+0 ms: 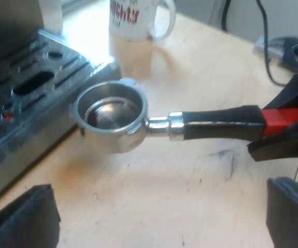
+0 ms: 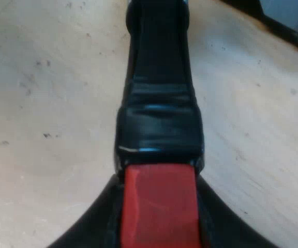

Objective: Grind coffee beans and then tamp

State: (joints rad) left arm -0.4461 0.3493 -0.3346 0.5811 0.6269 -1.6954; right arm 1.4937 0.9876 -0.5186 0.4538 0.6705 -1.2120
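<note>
1 holder (image 1: 110,116) just beside 1 espresso machine (image 1: 30,103). Taking its handle (image 1: 221,123) as 6 o'clock: machine at 12, 1 mug (image 1: 138,18) near 3. Right gripper (image 2: 159,227) clamped on the handle's red end; left gripper (image 1: 159,219) wide apart, holding nothing.

Round silver metal holder (image 1: 111,111): bowl polished and smooth, mirror-bright inside, with a chromed collar at the neck. Its handle (image 2: 159,103) is black plastic, glossy, catching highlights along its ridges. The red end (image 2: 159,206) looks smooth and duller (a satin finish, by appearance).

Pale wooden table (image 1: 190,191): matt, faint grain, dark scuffs.

Grey steel espresso machine (image 1: 40,98): slotted tray of brushed metal, semi-gloss.

White ceramic mug (image 1: 138,18): glazed, shiny.

Left gripper (image 1: 157,212), black fingers (image 1: 22,219): matt plastic, slightly rough. Right gripper (image 2: 159,230), black fingers (image 2: 87,232): smooth, dull sheen.
</note>
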